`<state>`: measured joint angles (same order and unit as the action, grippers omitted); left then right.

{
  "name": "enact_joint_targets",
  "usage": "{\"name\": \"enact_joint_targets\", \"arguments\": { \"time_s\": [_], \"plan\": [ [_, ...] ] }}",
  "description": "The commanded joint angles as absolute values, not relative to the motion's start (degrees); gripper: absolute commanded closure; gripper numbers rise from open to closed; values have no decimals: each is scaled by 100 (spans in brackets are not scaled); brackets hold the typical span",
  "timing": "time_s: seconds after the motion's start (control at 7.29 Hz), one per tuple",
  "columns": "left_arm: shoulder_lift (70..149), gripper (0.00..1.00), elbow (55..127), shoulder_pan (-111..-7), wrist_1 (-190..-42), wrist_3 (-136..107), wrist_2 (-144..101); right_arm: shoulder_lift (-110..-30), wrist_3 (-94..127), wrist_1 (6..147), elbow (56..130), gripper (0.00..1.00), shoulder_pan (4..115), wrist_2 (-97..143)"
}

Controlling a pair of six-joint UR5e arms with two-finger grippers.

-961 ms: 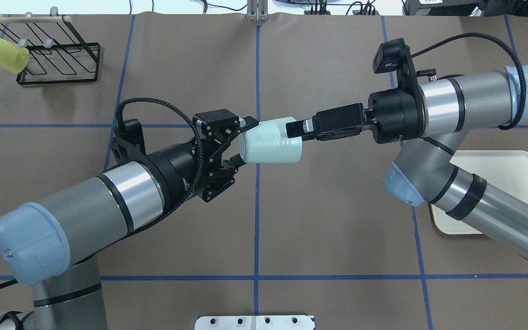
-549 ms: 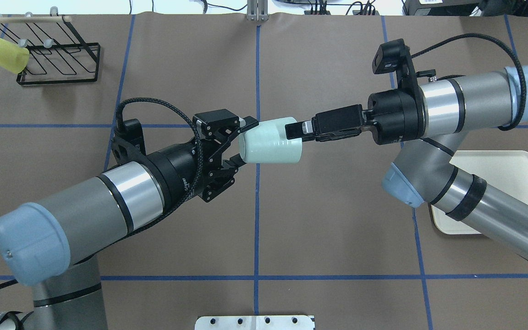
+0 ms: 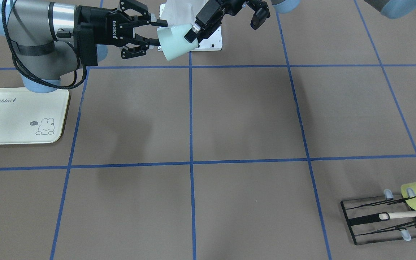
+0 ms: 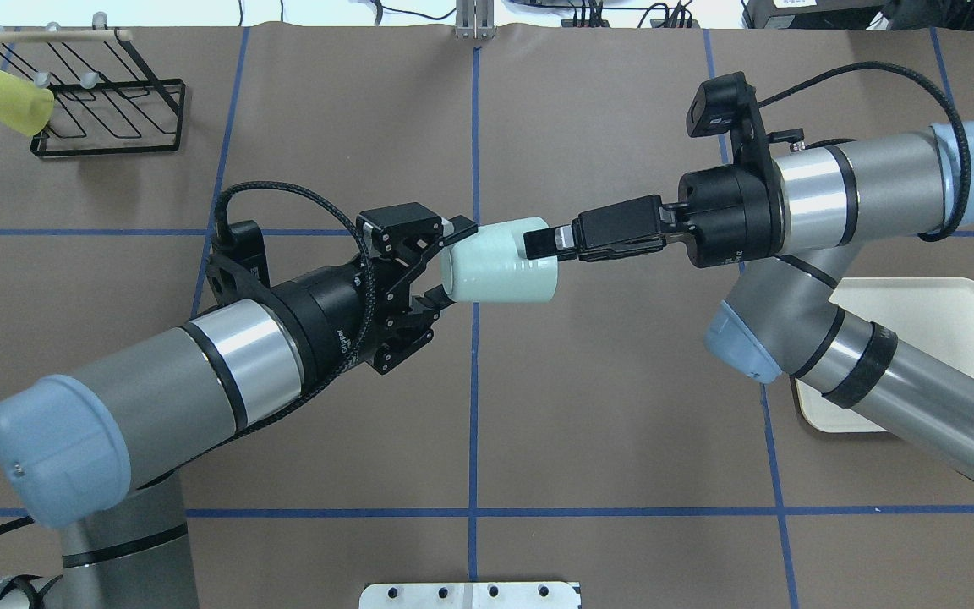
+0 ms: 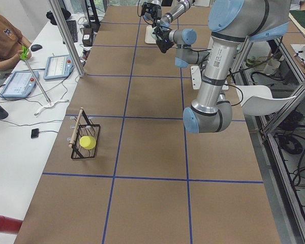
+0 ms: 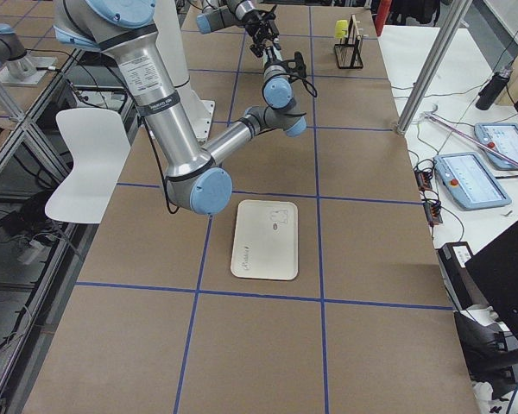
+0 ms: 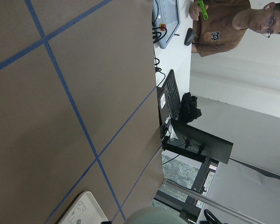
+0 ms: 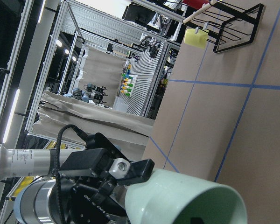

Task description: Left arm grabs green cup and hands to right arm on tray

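Observation:
The green cup (image 4: 500, 262) hangs on its side in mid-air above the table's middle, its mouth toward my right arm. My left gripper (image 4: 446, 262) is shut on the cup's closed base end. My right gripper (image 4: 538, 241) is open at the cup's rim. In the front view (image 3: 159, 33) one of its fingers lies over the rim and the other reaches into the mouth. The right wrist view shows the cup's open mouth (image 8: 186, 198) close up. The cream tray (image 4: 935, 321) lies flat and bare under my right arm, and it shows in the front view (image 3: 13, 119).
A black wire rack (image 4: 106, 101) stands at the far left corner with a yellow-green cup (image 4: 5, 100) hung on it. A white mounting plate (image 4: 470, 595) sits at the near edge. A seated operator (image 7: 228, 21) is beyond the table's end.
My right gripper has started to close at the cup's mouth. The left arm and the cup have stayed in place.

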<state>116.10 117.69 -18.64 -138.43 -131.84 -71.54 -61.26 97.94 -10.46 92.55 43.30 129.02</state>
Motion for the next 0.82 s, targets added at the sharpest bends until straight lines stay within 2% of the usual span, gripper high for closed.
{"name": "enact_joint_targets", "arguments": {
  "time_s": [0.0, 0.27, 0.55, 0.69],
  "plan": [
    [11610, 82, 11769, -1863, -13843, -13184, -7154, -6126, 9791, -1046, 9255, 56, 4316, 12902],
    [11610, 82, 11769, -1872, -13843, -13175, -7154, -6126, 9791, -1046, 9255, 56, 4307, 12894],
    [11610, 80, 11760, -1863, -13843, -13175, -7154, -6126, 9791, -1055, 9255, 63, 4307, 12902],
    [11610, 76, 11760, -1863, -13843, -13175, -7154, -6126, 9791, -1055, 9255, 72, 4307, 12902]
  ]
}}
